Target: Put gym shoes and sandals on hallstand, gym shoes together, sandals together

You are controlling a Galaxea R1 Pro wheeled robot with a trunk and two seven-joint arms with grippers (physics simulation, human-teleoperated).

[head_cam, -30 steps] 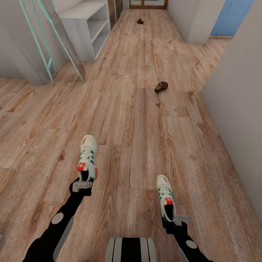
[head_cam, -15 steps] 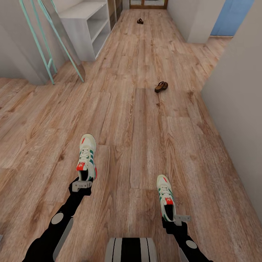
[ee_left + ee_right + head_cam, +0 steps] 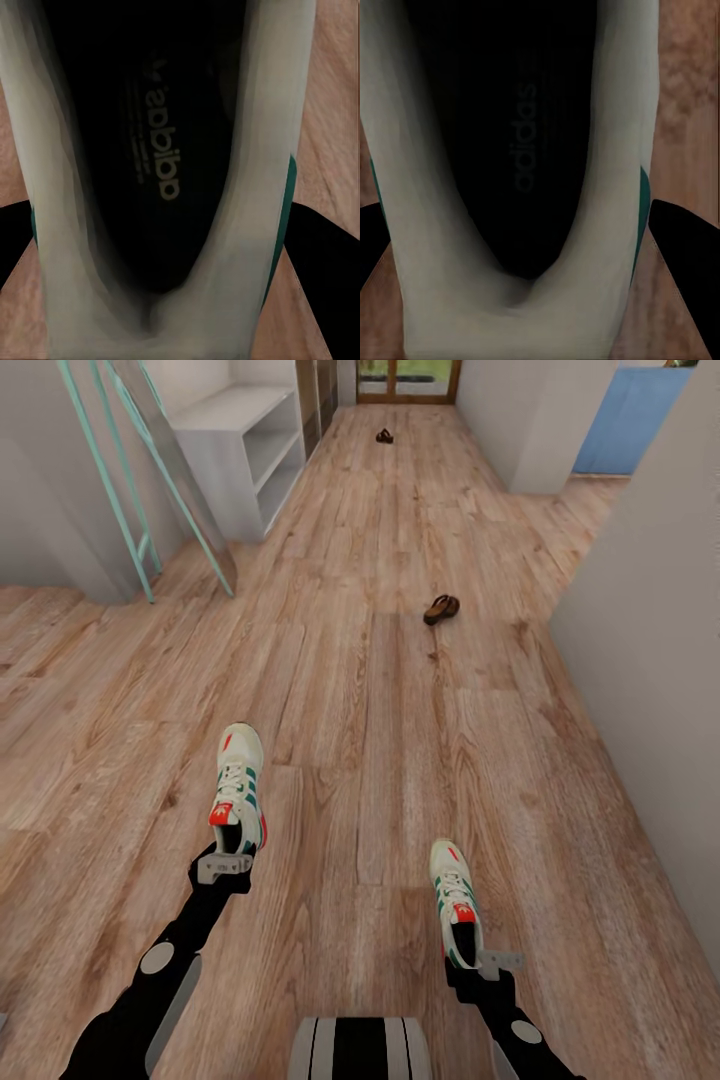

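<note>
- Since the earlier picture your head camera has tipped: the far doorway and the light-grey hallstand with its shelves sit a little lower in the head view, while both arms keep their places.
- Your left claw stays clamped on the heel of one cream-white gym shoe with green stripes and red-orange patches, toe pointing ahead down the corridor.
- Your right claw stays clamped the same way on the second cream-white gym shoe.
- In each wrist view you look straight into a shoe's dark inside, black claw fingers on either side.
- One small brown leather sandal lies on the light brown wood-plank floor ahead, near the right wall.
- Its brown mate lies far down the corridor, beyond the hallstand.
</note>
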